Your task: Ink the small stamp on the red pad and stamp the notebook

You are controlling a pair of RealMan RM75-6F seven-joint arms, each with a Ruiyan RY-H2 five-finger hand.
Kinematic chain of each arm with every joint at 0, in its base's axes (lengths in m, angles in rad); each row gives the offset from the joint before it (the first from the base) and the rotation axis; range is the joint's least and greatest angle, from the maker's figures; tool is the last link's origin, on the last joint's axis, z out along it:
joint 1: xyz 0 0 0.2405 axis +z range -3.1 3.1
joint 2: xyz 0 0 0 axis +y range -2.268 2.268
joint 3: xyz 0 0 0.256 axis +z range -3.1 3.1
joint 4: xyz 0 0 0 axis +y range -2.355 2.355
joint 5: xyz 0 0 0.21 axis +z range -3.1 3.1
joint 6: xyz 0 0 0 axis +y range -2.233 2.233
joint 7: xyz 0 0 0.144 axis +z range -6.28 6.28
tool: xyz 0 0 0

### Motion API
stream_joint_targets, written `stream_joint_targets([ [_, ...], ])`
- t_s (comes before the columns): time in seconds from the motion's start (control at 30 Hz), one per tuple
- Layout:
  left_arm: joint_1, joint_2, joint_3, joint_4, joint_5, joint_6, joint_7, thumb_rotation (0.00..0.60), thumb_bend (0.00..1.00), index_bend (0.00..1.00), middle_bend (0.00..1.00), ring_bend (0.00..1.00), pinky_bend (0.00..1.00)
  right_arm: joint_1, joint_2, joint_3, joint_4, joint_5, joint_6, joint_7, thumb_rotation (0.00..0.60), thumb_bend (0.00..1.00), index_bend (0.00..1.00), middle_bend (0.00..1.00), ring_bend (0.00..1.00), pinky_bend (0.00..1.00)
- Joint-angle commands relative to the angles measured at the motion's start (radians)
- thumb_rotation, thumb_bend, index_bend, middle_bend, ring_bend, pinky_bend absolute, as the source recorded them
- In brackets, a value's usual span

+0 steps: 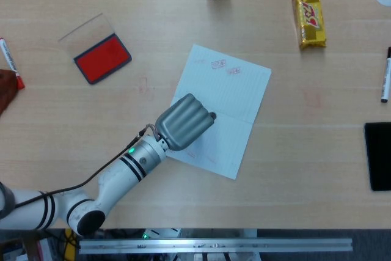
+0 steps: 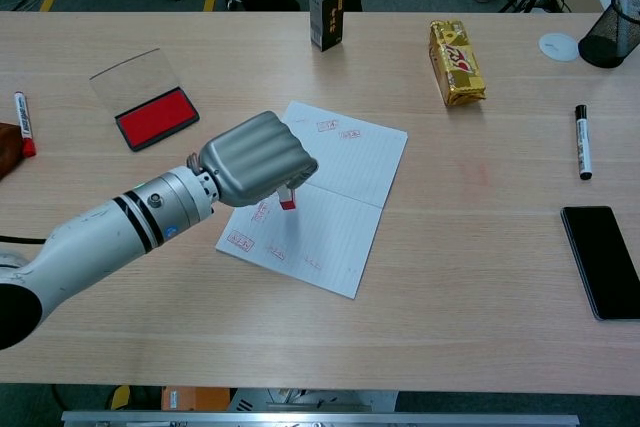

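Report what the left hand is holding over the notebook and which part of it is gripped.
The left hand holds the small stamp by its upper end; part of the white body and the red lower tip show below the fingers, above the notebook.

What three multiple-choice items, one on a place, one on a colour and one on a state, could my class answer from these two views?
1. Where does the ink pad lie?
A. on the notebook
B. on the table, left of the notebook
C. beside the phone

2. What colour is the snack bar wrapper?
A. yellow
B. blue
C. green

3. What is the left hand doing?
A. lying flat and empty on the table
B. gripping a marker
C. holding the small stamp over the notebook

Answers:
1. B, the pad sits apart on bare wood left of the pages.
2. A, the wrapper is yellow with red lettering.
3. C, the chest view shows the stamp's red tip below the curled fingers, above the page.
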Motion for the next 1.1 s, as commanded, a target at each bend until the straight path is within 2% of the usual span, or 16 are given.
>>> stream_joint_targets([
  [0.03,0.001,-0.024,0.014,0.02,0.011,-0.005,0.012,0.6,0.34,0.62,1.0,1.0,1.0,-0.002,0.001,0.0,0.001,0.0,0.002,0.001,0.6,0.31,0.23,0.33,0.23,0.26],
  [0.77,0.04,-0.099,0.063,0.124,0.063,-0.009,0.011,0.6,0.34,0.62,1.0,1.0,1.0,-0.007,0.001,0.0,0.008,0.006,0.0,0.006,0.6,0.31,0.23,0.33,0.23,0.26],
  [1.1,0.049,-0.121,0.057,0.156,0.066,-0.029,-0.007,0.6,0.34,0.62,1.0,1.0,1.0,-0.013,0.002,0.0,0.007,0.008,0.005,0.006,0.6,0.31,0.23,0.33,0.23,0.26],
])
